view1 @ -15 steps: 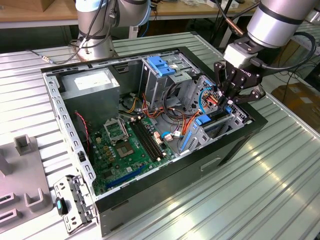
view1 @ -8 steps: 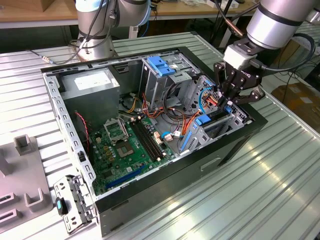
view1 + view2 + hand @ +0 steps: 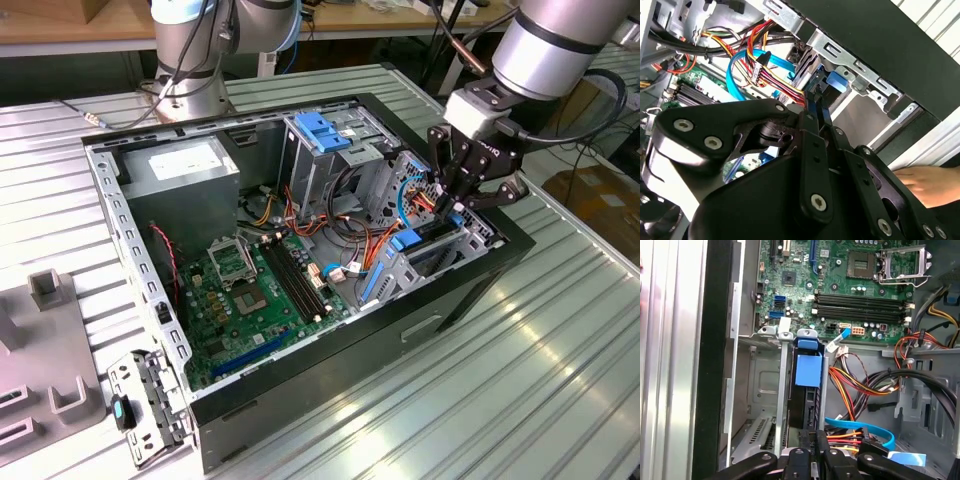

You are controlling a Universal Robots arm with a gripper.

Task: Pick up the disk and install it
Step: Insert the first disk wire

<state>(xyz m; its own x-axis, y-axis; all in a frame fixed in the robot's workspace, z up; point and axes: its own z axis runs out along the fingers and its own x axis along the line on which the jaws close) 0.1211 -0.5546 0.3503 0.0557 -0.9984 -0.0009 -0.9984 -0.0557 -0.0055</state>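
Ribbed table [image 3: 560, 380] w/ open PC case [image 3: 470, 300]; end effector [image 3: 452, 203] pressed together on disk [image 3: 807, 372] edge, slotted in tight bay.

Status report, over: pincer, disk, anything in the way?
Pincer at drive bay, shut on disk. Disk upright in bay slot. Cables close alongside.

Jaws at blue-tabbed disk [image 3: 836, 80]

A ribbed metal table [image 3: 560, 360] carries the open computer case [image 3: 330, 370] and a grey fixture [image 3: 45, 350].
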